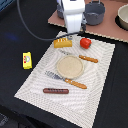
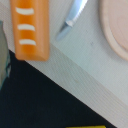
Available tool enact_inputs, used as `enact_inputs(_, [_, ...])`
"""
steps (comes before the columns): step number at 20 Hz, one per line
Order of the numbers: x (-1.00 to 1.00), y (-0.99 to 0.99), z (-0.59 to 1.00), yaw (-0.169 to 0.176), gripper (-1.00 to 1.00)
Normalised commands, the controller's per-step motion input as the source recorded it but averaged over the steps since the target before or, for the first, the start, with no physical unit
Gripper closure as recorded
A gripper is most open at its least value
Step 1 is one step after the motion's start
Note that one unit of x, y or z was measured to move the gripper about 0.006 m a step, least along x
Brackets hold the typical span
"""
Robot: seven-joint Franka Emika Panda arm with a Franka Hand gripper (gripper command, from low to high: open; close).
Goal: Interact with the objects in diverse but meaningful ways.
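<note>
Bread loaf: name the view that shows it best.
The exterior view: the whole bread loaf lies on the placemat under the gripper. The wrist view shows only a cropped, blurred close-up.

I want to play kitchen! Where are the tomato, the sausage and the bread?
red tomato (image 1: 85, 43), exterior view, middle of its round body.
thin brown sausage (image 1: 55, 91), exterior view, midway along it.
golden scored bread loaf (image 1: 62, 43), exterior view, its top.

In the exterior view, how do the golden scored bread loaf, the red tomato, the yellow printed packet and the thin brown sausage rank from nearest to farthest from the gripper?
1. Golden scored bread loaf: directly under the gripper.
2. Red tomato: on the view's right.
3. Yellow printed packet: off the mat, on the view's left.
4. Thin brown sausage: at the mat's near end.
</note>
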Motion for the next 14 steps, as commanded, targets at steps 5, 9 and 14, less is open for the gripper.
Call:
enact_inputs(5, [-0.63, -0.69, -0.05, -0.023, -1.00])
enact_inputs(9, [-0.68, -0.62, -0.07, -0.044, -1.00])
enact_inputs(14, [-0.72, -0.52, -0.16, -0.067, -1.00])
